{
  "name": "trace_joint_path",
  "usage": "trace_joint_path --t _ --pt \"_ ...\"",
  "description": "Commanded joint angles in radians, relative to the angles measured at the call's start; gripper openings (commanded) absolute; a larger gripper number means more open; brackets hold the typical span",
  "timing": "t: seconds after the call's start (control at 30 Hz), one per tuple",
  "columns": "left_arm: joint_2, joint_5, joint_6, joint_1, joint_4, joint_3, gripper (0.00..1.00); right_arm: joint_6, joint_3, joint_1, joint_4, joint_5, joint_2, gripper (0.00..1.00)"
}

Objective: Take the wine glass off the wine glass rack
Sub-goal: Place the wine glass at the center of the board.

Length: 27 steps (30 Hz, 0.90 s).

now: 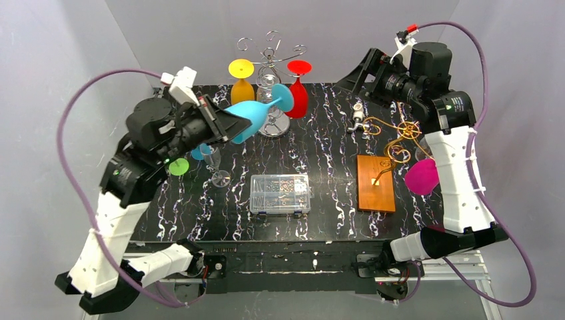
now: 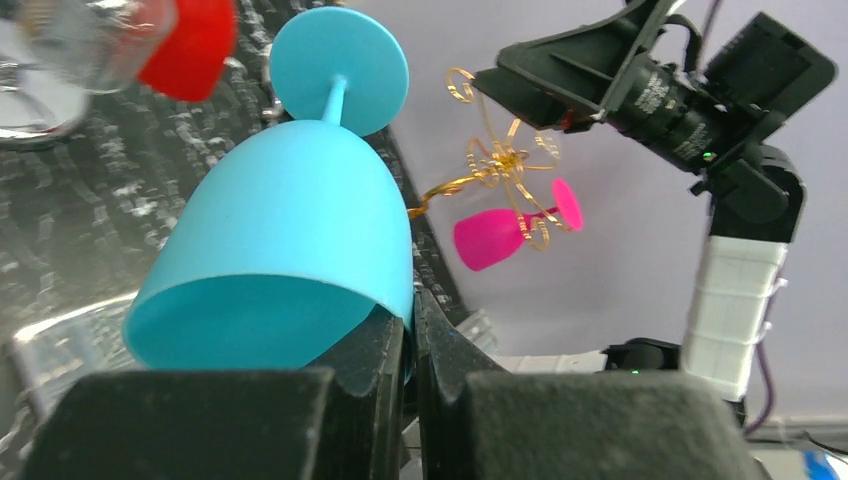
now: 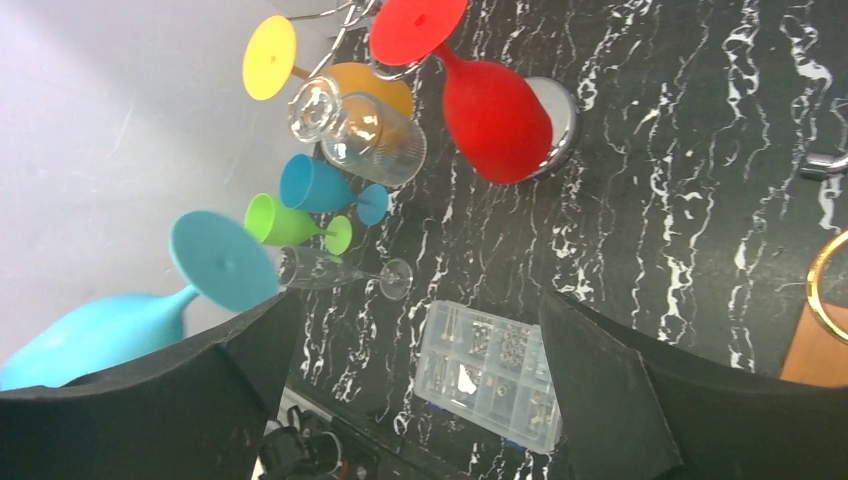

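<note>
My left gripper (image 1: 233, 123) is shut on the rim of a light blue wine glass (image 1: 256, 113), held tilted above the table with its foot close to the silver wire rack (image 1: 270, 60). In the left wrist view my fingers (image 2: 385, 350) pinch the glass (image 2: 290, 230) at its rim. A yellow glass (image 1: 241, 80), a red glass (image 1: 298, 93) and a clear glass (image 1: 266, 83) hang on the rack. My right gripper (image 1: 356, 77) is raised at the back right, open and empty (image 3: 420, 400). Its view shows the light blue glass (image 3: 120, 325) at lower left.
A gold wire rack (image 1: 400, 137) on a wooden base (image 1: 375, 183) carries a pink glass (image 1: 422, 177). A green glass (image 1: 178, 167), a small blue glass (image 1: 200, 152) and a clear glass (image 1: 216, 170) stand at left. A clear screw box (image 1: 280, 193) sits mid-table.
</note>
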Motion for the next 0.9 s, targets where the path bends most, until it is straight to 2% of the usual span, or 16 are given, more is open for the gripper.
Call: trace_joint_path --t 0.0,0.07,0.3,0.4,0.5,0.7,0.77,0.87 --pt "-0.044 -0.208 0.095 0.000 -0.376 0.163 0.00 -0.058 0.006 0.016 -0.002 0.072 -0.011 0.98" --pt "-0.063 -0.324 0.096 0.000 -0.514 0.205 0.00 -0.069 0.004 0.037 -0.005 0.095 -0.010 0.98" --pt "-0.124 -0.629 0.045 0.000 -0.833 0.287 0.00 -0.087 -0.008 0.133 0.008 0.181 0.005 0.98" --pt "-0.082 -0.758 0.016 0.000 -0.999 0.359 0.00 -0.099 0.000 0.182 0.005 0.218 0.019 0.98" --pt "-0.041 -0.830 -0.004 0.000 -1.103 0.360 0.00 -0.105 0.014 0.211 -0.001 0.243 0.030 0.98" --pt "0.019 -0.779 -0.015 0.019 -1.075 0.143 0.00 -0.105 0.056 0.248 0.001 0.224 0.040 0.98" --pt "0.026 -0.729 0.016 0.065 -1.015 0.068 0.00 -0.099 0.074 0.260 -0.001 0.201 0.042 0.98" --pt "0.031 -0.604 0.098 0.193 -0.914 -0.047 0.00 -0.093 0.077 0.278 0.002 0.192 0.038 0.98"
